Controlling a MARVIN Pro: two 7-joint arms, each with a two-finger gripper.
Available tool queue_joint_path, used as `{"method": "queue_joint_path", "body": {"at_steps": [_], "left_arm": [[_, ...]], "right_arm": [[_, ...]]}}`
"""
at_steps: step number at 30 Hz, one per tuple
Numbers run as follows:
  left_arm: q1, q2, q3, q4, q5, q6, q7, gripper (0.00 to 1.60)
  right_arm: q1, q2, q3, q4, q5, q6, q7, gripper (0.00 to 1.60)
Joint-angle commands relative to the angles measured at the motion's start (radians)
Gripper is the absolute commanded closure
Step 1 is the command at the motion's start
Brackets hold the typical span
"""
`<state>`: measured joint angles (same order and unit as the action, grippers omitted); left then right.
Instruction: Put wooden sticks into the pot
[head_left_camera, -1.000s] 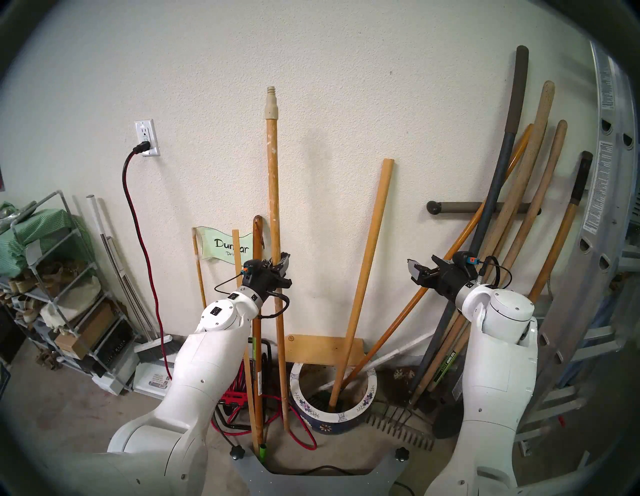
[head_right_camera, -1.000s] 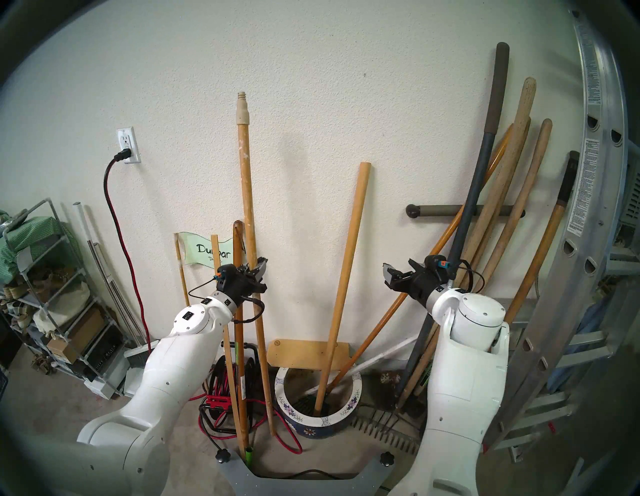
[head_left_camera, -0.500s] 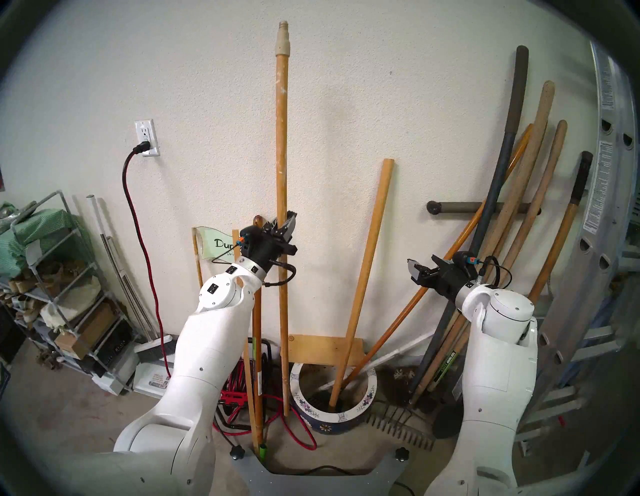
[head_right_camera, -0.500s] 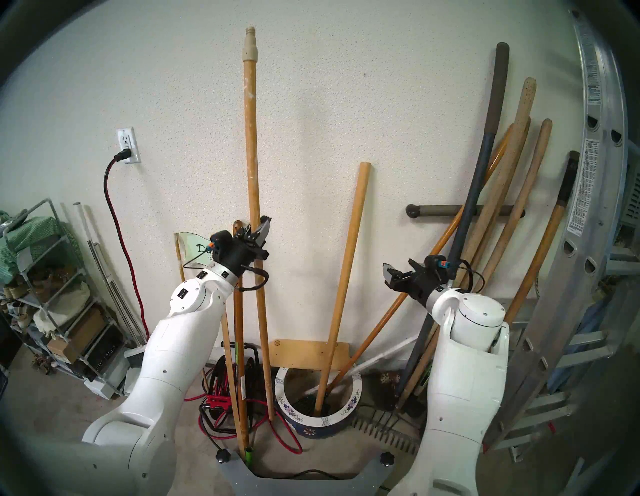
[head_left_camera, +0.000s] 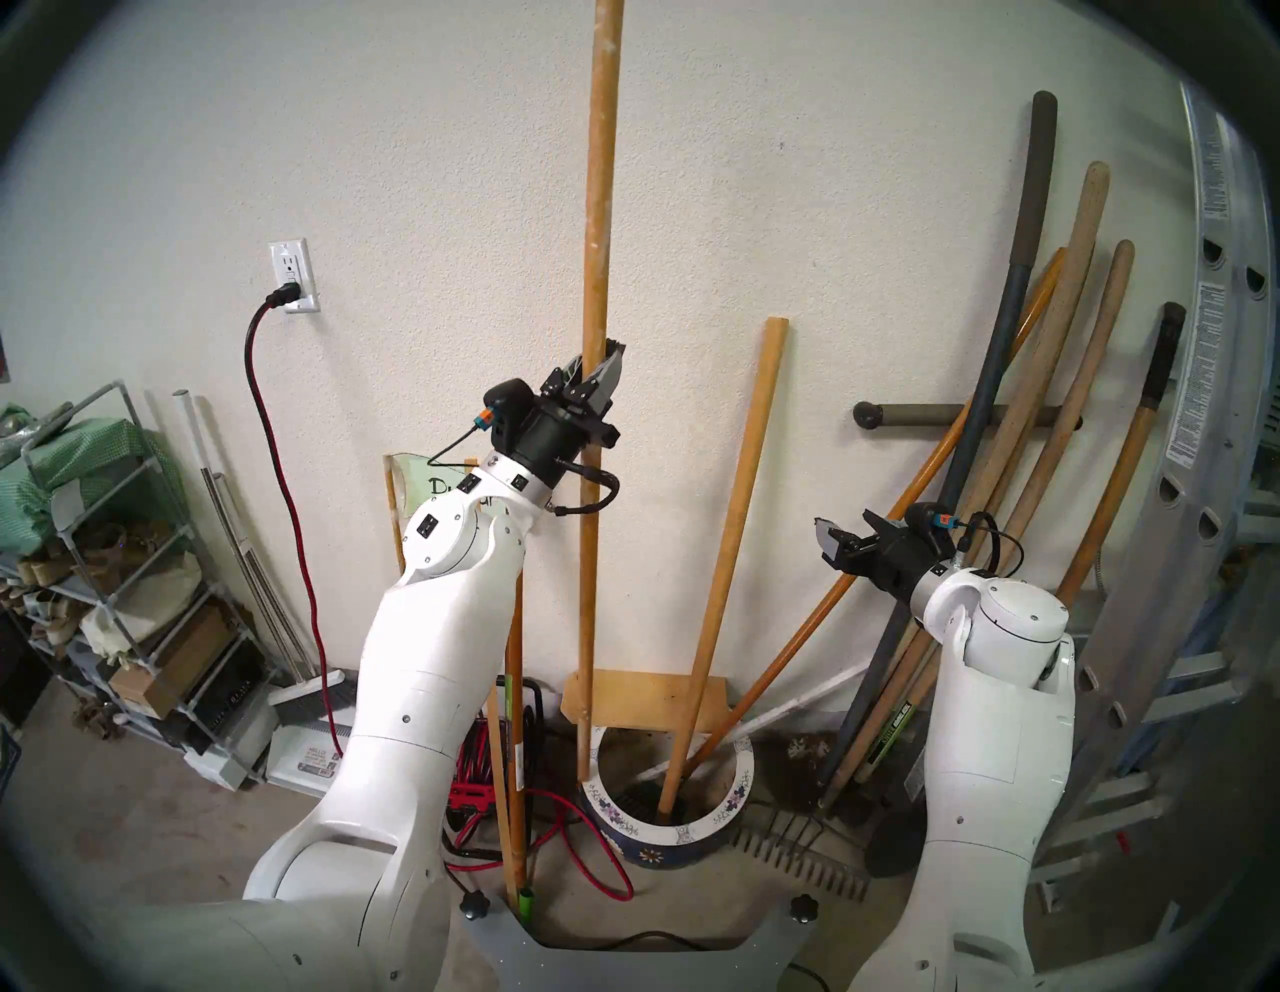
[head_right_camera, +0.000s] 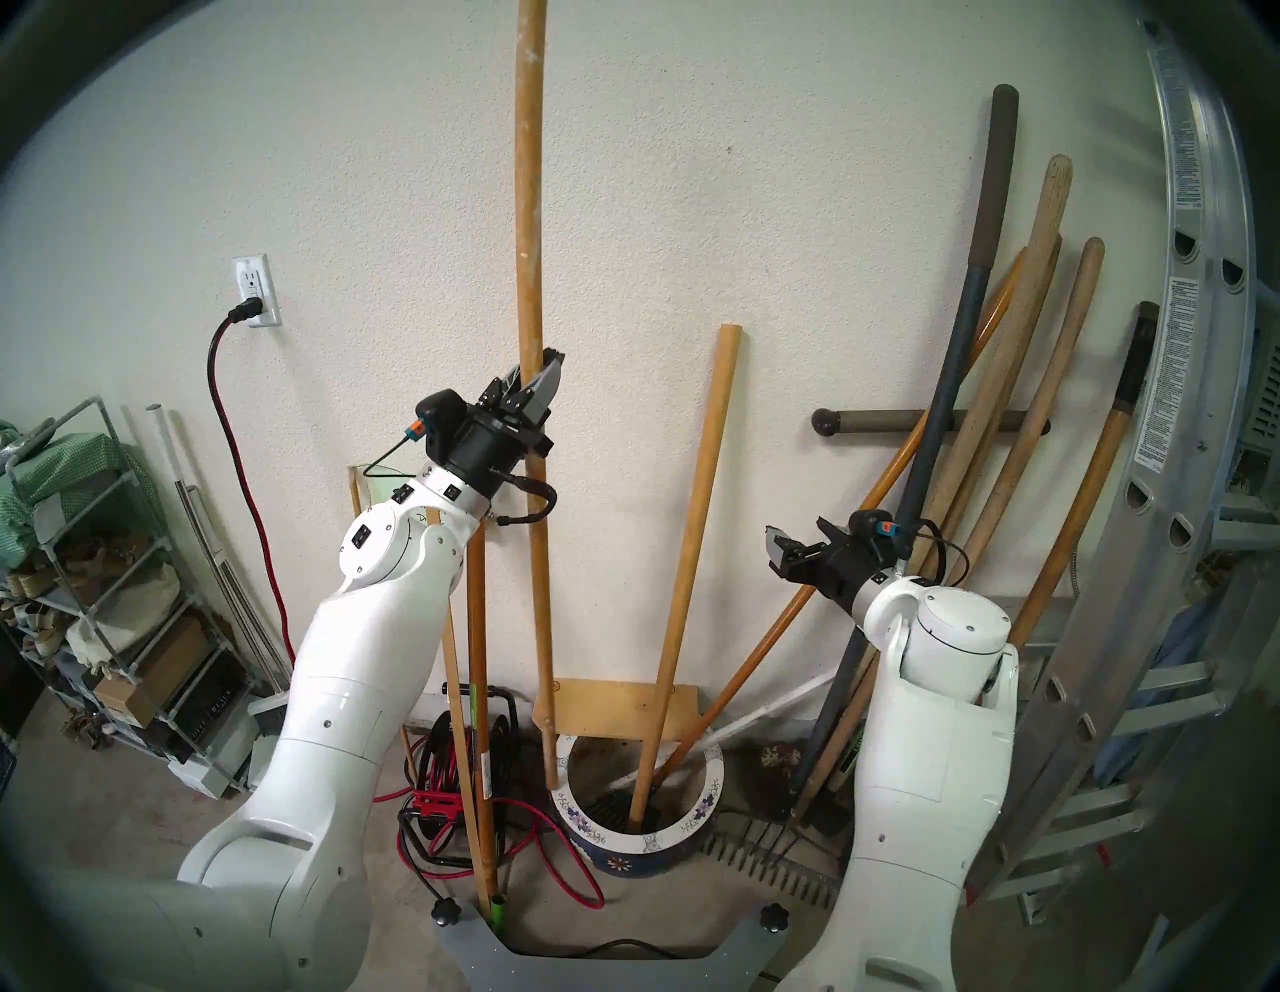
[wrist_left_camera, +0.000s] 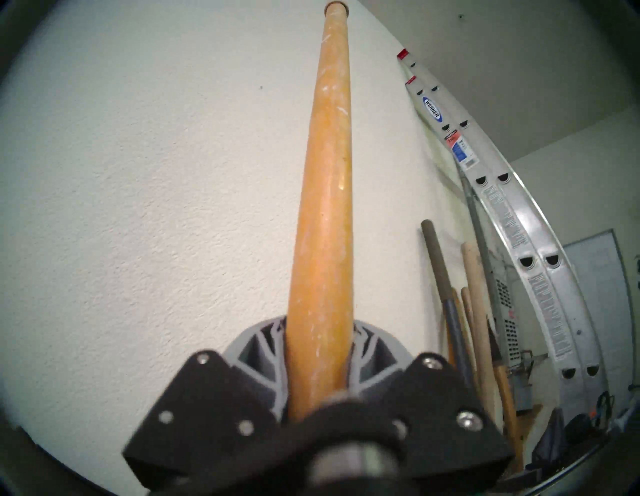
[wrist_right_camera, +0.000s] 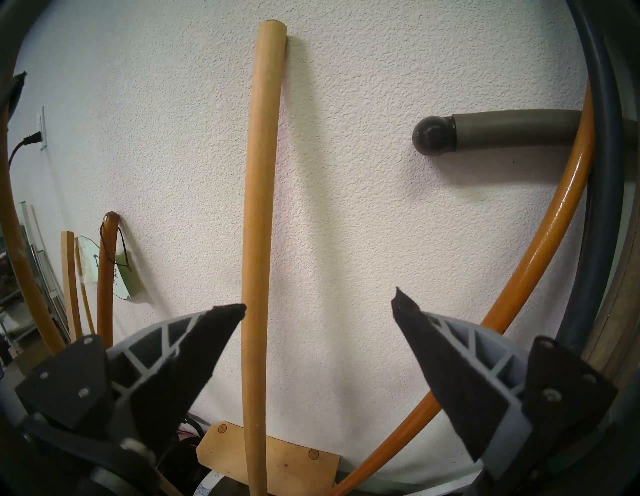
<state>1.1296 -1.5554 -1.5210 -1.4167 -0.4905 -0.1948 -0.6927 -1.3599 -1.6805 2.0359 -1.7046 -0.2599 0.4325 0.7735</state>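
The left end effector (head_left_camera: 597, 360) is clamped on the paint-flecked pole (head_left_camera: 594, 263), which stands nearly upright in front of the wall (head_left_camera: 762, 173). The pole's upper part runs out of the top of both head views, and its lower end hangs clear of the floor, just above the left far edge of the pot (head_left_camera: 692, 824). In the left wrist view the grey fingers (wrist_left_camera: 263, 350) press against both sides of the pole (wrist_left_camera: 325, 214).

The pot, dark blue with a white flowered rim, sits on the floor near the wall, in front of a flat tan wooden board (head_left_camera: 651, 700). The plain pole (head_left_camera: 734, 526) stands with its foot inside the pot and its top leaning on the wall.

The right end effector (head_left_camera: 828, 547) sits well to the right with its fingers (wrist_right_camera: 207, 339) spread apart, empty; the plain pole (wrist_right_camera: 259, 225) shows between them, farther off. Thick tool handles (head_left_camera: 1039, 415) and a ladder (head_left_camera: 1205, 415) lean at the far right.
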Motion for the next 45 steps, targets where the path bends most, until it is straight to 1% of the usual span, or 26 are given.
{"method": "queue_joint_path", "body": {"at_steps": [1, 2, 3, 6, 9, 10, 11, 13, 14, 18, 24, 25, 26, 27, 30, 36, 43, 45], "left_arm": [[0.003, -0.022, 0.002, -0.117, -0.052, 0.082, 0.005, 1.6], [0.012, -0.02, 0.002, -0.142, -0.058, 0.116, 0.013, 1.6], [0.012, -0.02, 0.002, -0.142, -0.058, 0.116, 0.013, 1.6], [0.037, -0.014, 0.0, -0.189, -0.062, 0.181, 0.036, 1.6], [0.059, -0.004, 0.001, -0.234, -0.056, 0.239, 0.07, 1.6], [0.072, -0.003, -0.001, -0.263, -0.053, 0.272, 0.088, 1.6], [0.068, 0.0, 0.002, -0.258, -0.051, 0.272, 0.094, 1.6], [0.084, 0.003, 0.001, -0.3, -0.045, 0.324, 0.128, 1.6], [0.085, 0.006, 0.003, -0.306, -0.043, 0.335, 0.138, 1.6], [0.109, 0.012, 0.006, -0.368, -0.034, 0.42, 0.208, 1.6], [0.146, 0.031, 0.026, -0.457, 0.024, 0.546, 0.326, 1.6], [0.145, 0.04, 0.033, -0.46, 0.045, 0.553, 0.331, 1.6], [0.157, 0.036, 0.036, -0.485, 0.051, 0.583, 0.359, 1.6], [0.161, 0.034, 0.037, -0.495, 0.057, 0.598, 0.372, 1.6], [0.162, 0.032, 0.044, -0.512, 0.074, 0.615, 0.394, 1.6], [0.151, 0.017, 0.04, -0.534, 0.066, 0.631, 0.408, 1.6], [0.148, 0.03, 0.045, -0.544, 0.085, 0.623, 0.409, 1.6], [0.149, 0.042, 0.052, -0.545, 0.102, 0.613, 0.408, 1.6]], "right_arm": [[0.0, 0.002, -0.002, -0.003, -0.002, 0.0, 0.001, 0.0], [0.0, 0.002, -0.002, -0.003, -0.002, 0.0, 0.001, 0.0], [0.0, 0.002, -0.002, -0.003, -0.002, 0.0, 0.001, 0.0], [0.0, 0.002, -0.002, -0.003, -0.002, 0.001, 0.001, 0.0], [0.0, 0.002, -0.002, -0.003, -0.002, 0.001, 0.001, 0.0], [0.0, 0.002, -0.002, -0.003, -0.002, 0.001, 0.001, 0.0], [0.0, 0.002, -0.002, -0.003, -0.002, 0.001, 0.001, 0.0], [0.0, 0.002, -0.002, -0.003, -0.003, 0.001, 0.001, 0.0], [0.0, 0.002, -0.002, -0.004, -0.003, 0.001, 0.001, 0.0], [0.0, 0.002, -0.003, -0.004, -0.003, 0.002, 0.001, 0.0], [-0.001, 0.003, -0.003, -0.005, -0.004, 0.003, 0.002, 0.0], [-0.001, 0.003, -0.003, -0.005, -0.005, 0.004, 0.002, 0.0], [-0.001, 0.003, -0.003, -0.005, -0.005, 0.004, 0.002, 0.0], [-0.001, 0.003, -0.003, -0.005, -0.005, 0.004, 0.002, 0.0], [-0.001, 0.003, -0.003, -0.006, -0.006, 0.005, 0.002, 0.0], [0.0, 0.002, -0.003, -0.006, -0.006, 0.005, 0.003, 0.0], [0.0, 0.002, -0.003, -0.006, -0.007, 0.005, 0.003, 0.0], [0.0, 0.002, -0.003, -0.006, -0.007, 0.005, 0.003, 0.0]]}}
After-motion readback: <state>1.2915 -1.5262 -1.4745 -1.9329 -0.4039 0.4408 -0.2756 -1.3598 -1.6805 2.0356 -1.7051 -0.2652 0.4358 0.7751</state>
